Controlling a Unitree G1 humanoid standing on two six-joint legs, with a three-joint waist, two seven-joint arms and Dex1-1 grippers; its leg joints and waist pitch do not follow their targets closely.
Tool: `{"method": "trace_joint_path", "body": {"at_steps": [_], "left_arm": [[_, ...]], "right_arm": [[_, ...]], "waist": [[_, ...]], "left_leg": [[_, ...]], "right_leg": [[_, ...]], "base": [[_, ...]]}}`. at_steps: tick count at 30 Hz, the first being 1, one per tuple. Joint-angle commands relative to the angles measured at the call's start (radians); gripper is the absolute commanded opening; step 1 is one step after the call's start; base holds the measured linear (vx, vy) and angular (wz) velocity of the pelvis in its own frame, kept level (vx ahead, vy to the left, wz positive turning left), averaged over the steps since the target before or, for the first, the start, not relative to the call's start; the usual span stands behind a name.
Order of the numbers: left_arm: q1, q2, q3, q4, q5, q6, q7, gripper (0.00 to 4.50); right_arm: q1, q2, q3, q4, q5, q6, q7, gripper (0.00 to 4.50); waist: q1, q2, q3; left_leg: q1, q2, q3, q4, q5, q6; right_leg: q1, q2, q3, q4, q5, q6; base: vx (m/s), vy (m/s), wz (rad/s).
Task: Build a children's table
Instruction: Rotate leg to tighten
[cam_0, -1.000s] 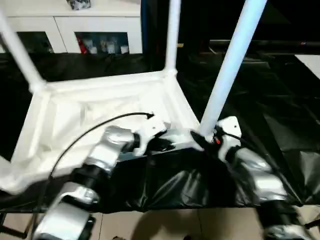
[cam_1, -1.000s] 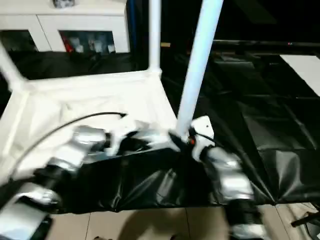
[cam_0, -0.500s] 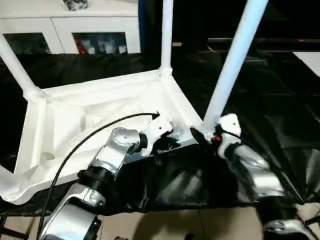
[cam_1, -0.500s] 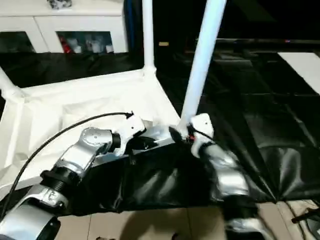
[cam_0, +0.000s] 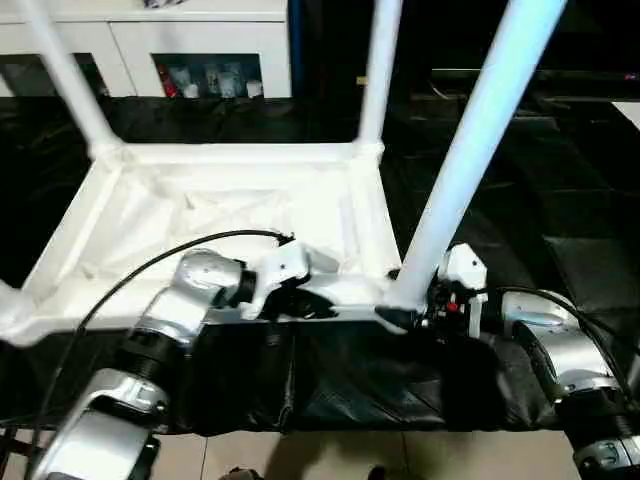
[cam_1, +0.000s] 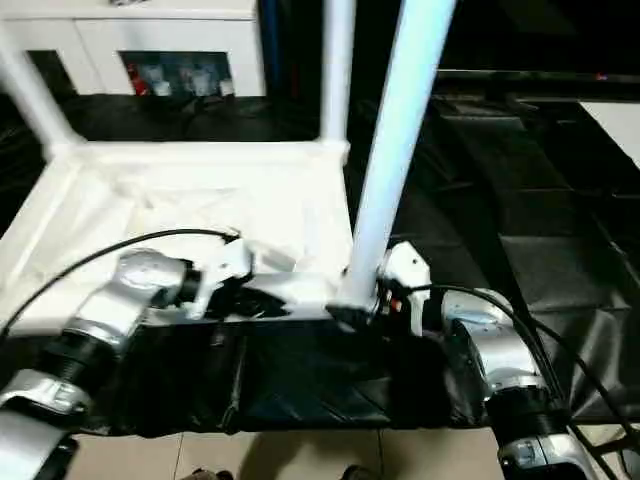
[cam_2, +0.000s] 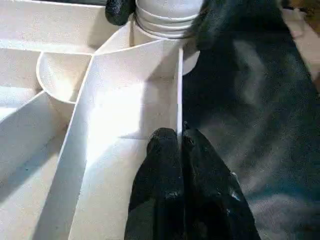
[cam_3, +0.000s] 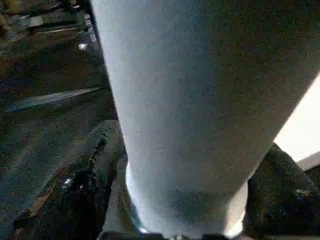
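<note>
From the head camera I see the white tabletop lying upside down on a black sheet that covers the bench, ribbed underside up, with legs standing in its corners: one at the far left, one at the far right, and the near-right leg rising steeply between me and the dark background. A white glass-door cabinet stands beyond the far edge. My left gripper rests on the near rim of the tabletop, its black cable arching over the forearm. My right gripper sits at the foot of the near-right leg. In the left wrist view, my left fingers are pressed together, pinching the thin near wall of the tabletop. In the right wrist view, the leg blocks nearly everything; my right fingers stand spread on either side of its base, though I cannot tell whether they press it.
</note>
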Motion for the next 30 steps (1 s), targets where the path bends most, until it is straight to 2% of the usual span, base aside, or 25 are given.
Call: {"method": "trace_joint_path", "body": {"at_steps": [1,3,5,6,14,15,16,18,19,20,22,23,26,27,30], "left_arm": [[0.005,-0.005,-0.030,0.019,-0.009,-0.011,-0.047,0.00],[0.002,0.001,-0.026,0.020,-0.013,-0.011,-0.060,0.00],[0.001,0.004,-0.025,0.021,-0.016,-0.011,-0.067,0.00],[0.001,0.011,-0.028,0.022,-0.023,-0.013,-0.085,0.00],[-0.001,-0.021,-0.018,0.040,-0.019,-0.002,-0.025,0.00],[-0.004,-0.046,-0.010,0.043,-0.012,0.013,0.027,0.00],[-0.005,-0.059,-0.006,0.045,-0.009,0.021,0.056,0.00],[-0.011,-0.115,-0.005,0.051,0.021,0.050,0.182,0.00],[-0.011,-0.115,-0.005,0.051,0.021,0.050,0.182,0.00],[-0.010,-0.147,-0.008,0.049,0.029,0.065,0.233,0.00],[-0.009,-0.166,-0.009,0.049,0.032,0.074,0.258,0.00],[-0.008,-0.191,-0.012,0.048,0.038,0.085,0.291,0.00],[-0.006,-0.263,-0.025,0.050,0.063,0.113,0.381,0.00],[-0.006,-0.263,-0.025,0.050,0.063,0.113,0.381,0.00],[0.000,-0.309,-0.038,0.051,0.088,0.122,0.438,0.00]], "right_arm": [[-0.002,-0.004,0.041,0.001,0.002,0.016,0.050,3.15],[-0.005,-0.003,0.042,0.001,0.006,0.017,0.059,2.82],[-0.007,-0.003,0.043,0.001,0.008,0.017,0.063,2.82],[-0.007,-0.003,0.049,-0.002,0.019,0.022,0.080,2.77],[0.041,0.030,0.040,-0.054,0.044,0.056,0.046,2.71],[0.050,0.059,0.024,-0.051,0.026,0.048,-0.040,2.71],[0.055,0.076,0.015,-0.049,0.015,0.042,-0.088,2.71],[0.052,0.154,-0.018,-0.010,-0.049,0.053,-0.329,2.71],[0.052,0.154,-0.018,-0.010,-0.049,0.053,-0.329,2.70],[0.052,0.193,-0.029,-0.001,-0.062,0.070,-0.418,2.70],[0.053,0.217,-0.035,0.001,-0.066,0.080,-0.465,2.70],[0.052,0.253,-0.045,0.005,-0.065,0.097,-0.521,2.70],[0.034,0.357,-0.074,0.040,-0.071,0.127,-0.687,2.70],[0.034,0.357,-0.074,0.040,-0.071,0.127,-0.687,2.70],[0.014,0.426,-0.068,0.067,-0.105,0.092,-0.787,2.70]], "waist": [[0.003,-0.013,-0.048],[0.003,-0.014,-0.046],[0.003,-0.015,-0.044],[0.004,-0.021,-0.048],[0.007,-0.022,-0.052],[0.008,-0.020,-0.050],[0.006,-0.021,-0.049],[-0.004,-0.022,-0.045],[-0.007,-0.023,-0.045],[-0.010,-0.024,-0.045],[-0.012,-0.021,-0.041],[-0.014,-0.022,-0.042],[-0.022,-0.022,-0.042],[-0.025,-0.022,-0.043],[-0.031,-0.021,-0.043]], "left_leg": [[0.009,0.024,0.003,-0.052,-0.230,0.107],[0.009,0.024,0.002,-0.054,-0.254,0.088],[0.008,0.024,0.001,-0.055,-0.266,0.078],[0.008,0.023,0.001,-0.054,-0.263,0.076],[0.007,0.022,0.002,-0.050,-0.226,0.082],[0.010,0.022,0.003,-0.051,-0.229,0.079],[0.007,0.022,0.001,-0.052,-0.233,0.073],[0.008,0.017,-0.004,-0.058,-0.280,0.035],[0.007,0.016,-0.007,-0.060,-0.293,0.026],[0.006,0.015,-0.010,-0.060,-0.310,0.020],[0.012,0.015,-0.010,-0.062,-0.340,0.020],[0.012,0.014,-0.012,-0.062,-0.362,0.018],[0.013,0.013,-0.014,-0.063,-0.377,0.011],[0.013,0.011,-0.014,-0.063,-0.384,0.009],[0.014,0.009,-0.014,-0.063,-0.403,0.013]], "right_leg": [[0.048,-0.031,0.023,-0.054,-0.217,-0.264],[0.046,-0.032,0.025,-0.057,-0.256,-0.253],[0.045,-0.033,0.026,-0.058,-0.278,-0.246],[0.047,-0.034,0.027,-0.056,-0.286,-0.241],[0.048,-0.033,0.027,-0.052,-0.246,-0.243],[0.044,-0.033,0.028,-0.055,-0.250,-0.243],[0.045,-0.035,0.029,-0.056,-0.263,-0.239],[0.040,-0.036,0.028,-0.067,-0.383,-0.200],[0.041,-0.036,0.026,-0.069,-0.415,-0.187],[0.042,-0.035,0.026,-0.072,-0.449,-0.166],[0.034,-0.034,0.027,-0.079,-0.487,-0.152],[0.030,-0.035,0.028,-0.085,-0.526,-0.132],[0.025,-0.033,0.028,-0.089,-0.540,-0.118],[0.024,-0.031,0.027,-0.090,-0.546,-0.112],[0.020,-0.031,0.028,-0.095,-0.557,-0.100]], "base": [[0.000,0.000,0.00],[0.000,0.000,0.00],[0.000,0.000,0.00],[0.000,0.000,0.00],[0.000,0.000,0.00],[0.000,0.000,0.00],[0.000,0.000,0.00],[0.000,0.000,0.00],[0.000,0.000,0.00],[0.000,0.000,0.00],[0.000,0.000,0.00],[0.000,0.000,0.00],[0.000,0.000,0.00],[0.000,0.000,0.00],[0.000,0.000,0.00]]}}
